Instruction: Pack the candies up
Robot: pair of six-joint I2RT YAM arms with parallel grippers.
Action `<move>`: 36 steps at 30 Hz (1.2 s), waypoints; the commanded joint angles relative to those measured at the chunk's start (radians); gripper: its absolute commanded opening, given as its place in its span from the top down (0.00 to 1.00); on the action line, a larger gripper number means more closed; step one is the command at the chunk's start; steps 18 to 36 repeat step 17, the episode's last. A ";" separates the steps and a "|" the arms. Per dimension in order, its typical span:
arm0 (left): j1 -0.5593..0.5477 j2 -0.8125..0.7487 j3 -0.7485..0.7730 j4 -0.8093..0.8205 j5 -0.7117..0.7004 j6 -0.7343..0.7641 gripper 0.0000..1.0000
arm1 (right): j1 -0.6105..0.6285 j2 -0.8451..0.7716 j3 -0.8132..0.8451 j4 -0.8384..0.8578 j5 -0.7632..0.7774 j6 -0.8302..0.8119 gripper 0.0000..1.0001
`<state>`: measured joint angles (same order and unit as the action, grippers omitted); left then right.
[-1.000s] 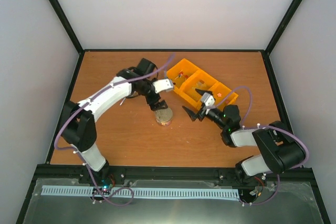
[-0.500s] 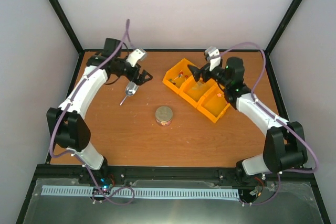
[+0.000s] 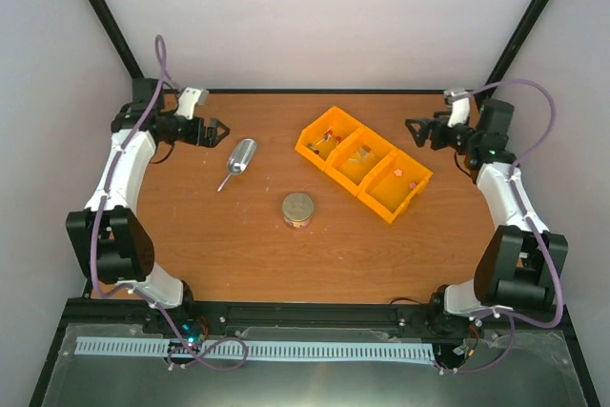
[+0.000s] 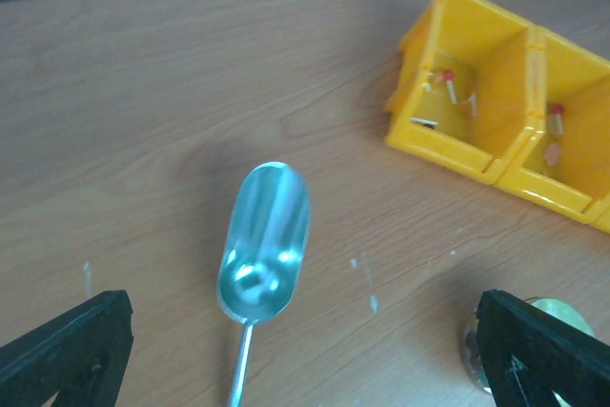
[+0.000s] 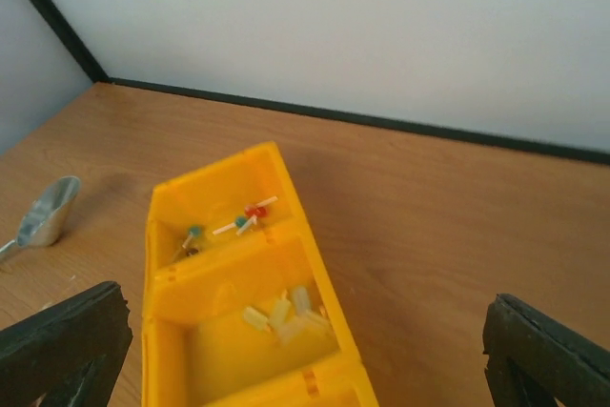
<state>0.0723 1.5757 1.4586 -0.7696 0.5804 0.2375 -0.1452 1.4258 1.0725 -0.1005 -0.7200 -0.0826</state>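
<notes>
Candies (image 5: 250, 212) lay in the compartments of a yellow bin (image 5: 229, 259) on the table (image 3: 238, 254).
Left gripper (image 3: 217, 129) and right gripper (image 3: 416, 131) hovered with jaws apart, holding nothing, near opposite far corners.

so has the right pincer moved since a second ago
Yes. It was just right of the round tin; now the right pincer sits open beyond the yellow bins, toward the far right corner of the table.

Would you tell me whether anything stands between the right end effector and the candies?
Nothing visible does. The open right end effector hangs right of the yellow tray, only bare table between, and the candies lie in its open-topped compartments.
</notes>
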 commanded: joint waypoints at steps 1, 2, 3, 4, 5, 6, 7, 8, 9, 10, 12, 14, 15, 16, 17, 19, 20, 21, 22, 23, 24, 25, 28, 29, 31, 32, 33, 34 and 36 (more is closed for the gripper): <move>0.085 -0.060 -0.090 0.058 0.003 -0.043 0.00 | -0.120 -0.018 -0.044 -0.056 -0.131 0.040 0.00; 0.100 -0.067 -0.118 0.073 0.006 -0.045 0.00 | -0.147 -0.016 -0.055 -0.053 -0.138 0.040 0.00; 0.111 -0.074 -0.142 0.088 0.006 -0.049 0.00 | -0.171 -0.012 -0.066 -0.054 -0.146 0.038 0.00; 0.120 -0.079 -0.168 0.104 0.004 -0.054 0.00 | -0.195 -0.007 -0.076 -0.053 -0.156 0.037 0.00; 0.124 -0.085 -0.189 0.125 -0.005 -0.058 0.00 | -0.214 -0.002 -0.083 -0.054 -0.165 0.035 0.00; 0.125 -0.090 -0.210 0.140 -0.015 -0.061 0.00 | -0.231 0.004 -0.090 -0.054 -0.171 0.035 0.00; 0.125 -0.096 -0.229 0.157 -0.023 -0.066 0.00 | -0.244 0.012 -0.097 -0.056 -0.175 0.035 0.00; 0.125 -0.099 -0.242 0.168 -0.028 -0.069 0.00 | -0.251 0.020 -0.100 -0.059 -0.181 0.032 0.00; 0.124 -0.099 -0.250 0.173 -0.032 -0.072 0.00 | -0.255 0.026 -0.102 -0.064 -0.184 0.032 0.00; 0.125 -0.098 -0.253 0.174 -0.033 -0.073 0.00 | -0.256 0.029 -0.106 -0.066 -0.187 0.034 0.00; 0.124 -0.097 -0.256 0.177 -0.037 -0.075 0.00 | -0.257 0.032 -0.114 -0.050 -0.193 0.052 0.00; 0.124 -0.096 -0.260 0.185 -0.036 -0.081 0.00 | -0.257 0.032 -0.121 -0.034 -0.196 0.066 0.00; 0.124 -0.096 -0.264 0.191 -0.031 -0.085 0.00 | -0.257 0.034 -0.124 -0.029 -0.197 0.071 0.00; 0.124 -0.094 -0.266 0.195 -0.026 -0.087 0.00 | -0.258 0.033 -0.127 -0.024 -0.196 0.076 0.00; 0.124 -0.091 -0.265 0.197 -0.026 -0.093 0.00 | -0.257 0.033 -0.131 -0.018 -0.197 0.081 0.00; 0.124 -0.091 -0.265 0.197 -0.026 -0.093 0.00 | -0.257 0.033 -0.131 -0.018 -0.197 0.081 0.00; 0.124 -0.091 -0.265 0.197 -0.026 -0.093 0.00 | -0.257 0.033 -0.131 -0.018 -0.197 0.081 0.00; 0.124 -0.091 -0.265 0.197 -0.026 -0.093 0.00 | -0.257 0.033 -0.131 -0.018 -0.197 0.081 0.00; 0.124 -0.091 -0.265 0.197 -0.026 -0.093 0.00 | -0.257 0.033 -0.131 -0.018 -0.197 0.081 0.00; 0.124 -0.091 -0.265 0.197 -0.026 -0.093 0.00 | -0.257 0.033 -0.131 -0.018 -0.197 0.081 0.00; 0.124 -0.091 -0.265 0.197 -0.026 -0.093 0.00 | -0.257 0.033 -0.131 -0.018 -0.197 0.081 0.00; 0.124 -0.091 -0.265 0.197 -0.026 -0.093 0.00 | -0.257 0.033 -0.131 -0.018 -0.197 0.081 0.00; 0.124 -0.091 -0.265 0.197 -0.026 -0.093 0.00 | -0.257 0.033 -0.131 -0.018 -0.197 0.081 0.00; 0.124 -0.091 -0.265 0.197 -0.026 -0.093 0.00 | -0.257 0.033 -0.131 -0.018 -0.197 0.081 0.00; 0.124 -0.091 -0.265 0.197 -0.026 -0.093 0.00 | -0.257 0.033 -0.131 -0.018 -0.197 0.081 0.00; 0.124 -0.091 -0.265 0.197 -0.026 -0.093 0.00 | -0.257 0.033 -0.131 -0.018 -0.197 0.081 0.00; 0.124 -0.091 -0.265 0.197 -0.026 -0.093 0.00 | -0.257 0.033 -0.131 -0.018 -0.197 0.081 0.00; 0.124 -0.091 -0.265 0.197 -0.026 -0.093 0.00 | -0.257 0.033 -0.131 -0.018 -0.197 0.081 0.00; 0.124 -0.091 -0.265 0.197 -0.026 -0.093 0.00 | -0.257 0.033 -0.131 -0.018 -0.197 0.081 0.00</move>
